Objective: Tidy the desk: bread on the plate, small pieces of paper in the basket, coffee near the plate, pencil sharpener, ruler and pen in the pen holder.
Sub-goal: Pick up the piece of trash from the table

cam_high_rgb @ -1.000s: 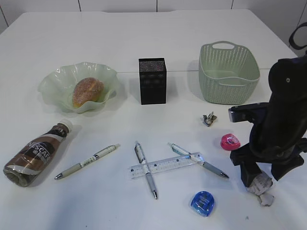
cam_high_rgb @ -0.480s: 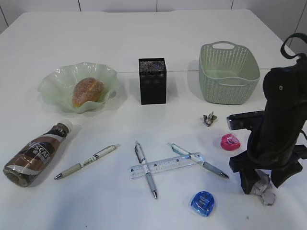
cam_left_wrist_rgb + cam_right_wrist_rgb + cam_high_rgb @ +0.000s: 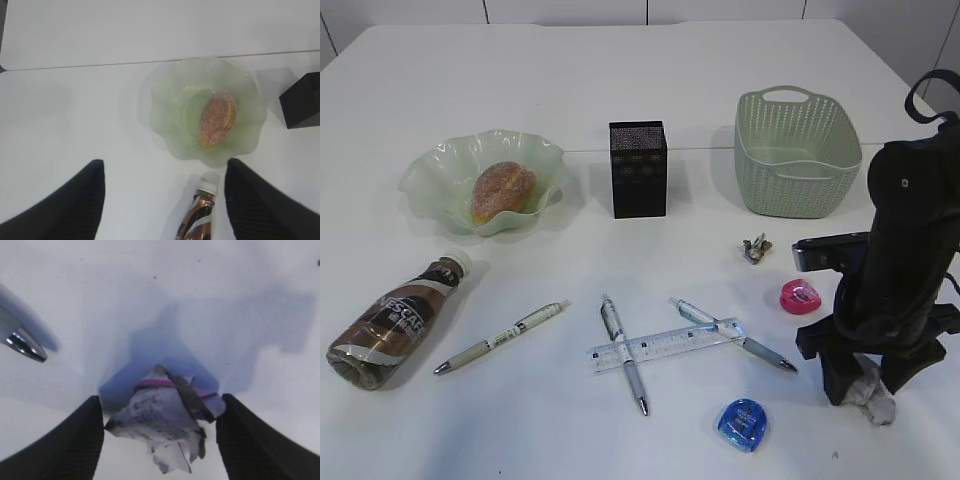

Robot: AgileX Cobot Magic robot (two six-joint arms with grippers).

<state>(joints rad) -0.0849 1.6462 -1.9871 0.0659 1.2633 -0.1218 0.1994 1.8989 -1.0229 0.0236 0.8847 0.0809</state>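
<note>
The bread lies in the ruffled green plate; the left wrist view shows both from above, the bread in the plate. The coffee lies on its side in front of the plate. My left gripper is open, high above the coffee's cap. My right gripper is open, its fingers down on either side of the white printed paper wad on the desk. The grey-brown wad lies before the basket. The ruler lies under two pens in front of the pen holder.
A third pen lies left of the ruler. A pink sharpener sits just left of my right arm. A blue sharpener sits near the front edge. A pen tip shows left of my right gripper.
My right arm has come down, so its fingers now flank the white wad on the desk. Nothing else has moved.
</note>
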